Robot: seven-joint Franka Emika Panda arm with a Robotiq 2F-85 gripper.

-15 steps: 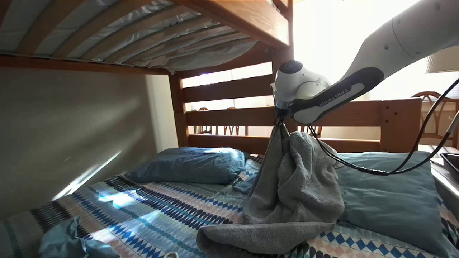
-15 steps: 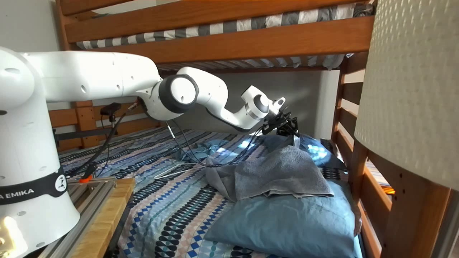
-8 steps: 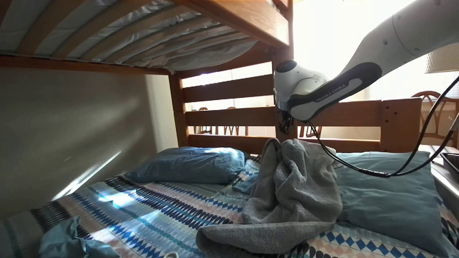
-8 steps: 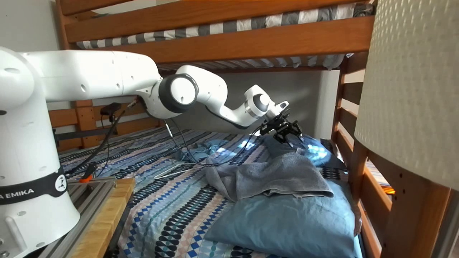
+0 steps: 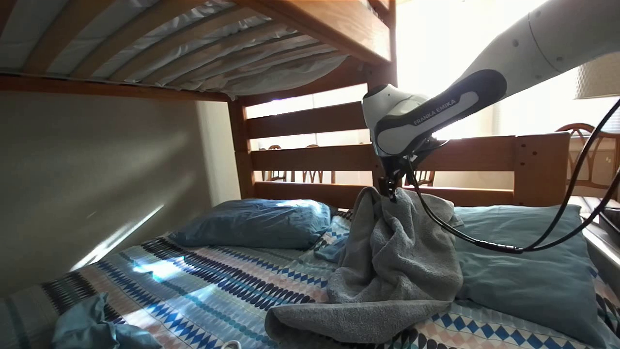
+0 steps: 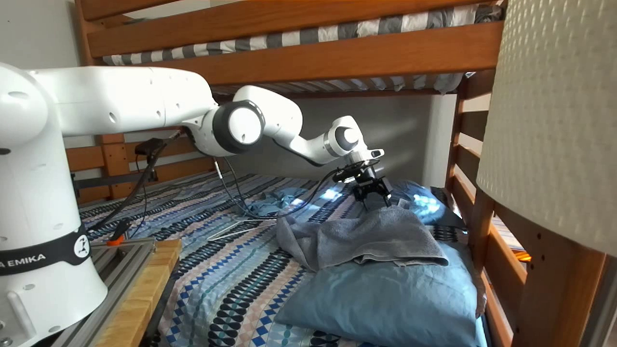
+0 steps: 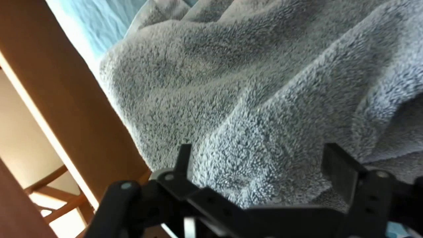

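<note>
A grey plush towel (image 5: 411,247) lies rumpled on the bed, bunched into a peak with one flat fold toward the camera. In an exterior view the same towel (image 6: 371,236) rests partly over a blue pillow (image 6: 385,299). My gripper (image 6: 377,205) points down at the towel's top; in both exterior views its fingertips are at or just above the cloth. The wrist view shows the gripper (image 7: 257,155) wide open, a raised ridge of towel (image 7: 251,132) lying between and below its fingers. Whether the fingertips touch the cloth I cannot tell. Nothing is gripped.
Wooden bunk rails (image 5: 310,160) stand behind the towel, close beside it in the wrist view. The upper bunk's slats (image 5: 184,53) hang overhead. Another blue pillow (image 5: 261,223) and a crumpled blue cloth (image 5: 97,325) lie on the patterned bed. A black cable (image 5: 499,248) loops from the arm.
The gripper was shut on the towel's raised corner, then opened, and that corner dropped. Since then the wrist has tilted more upright and the gripper has come down over the towel's top.
</note>
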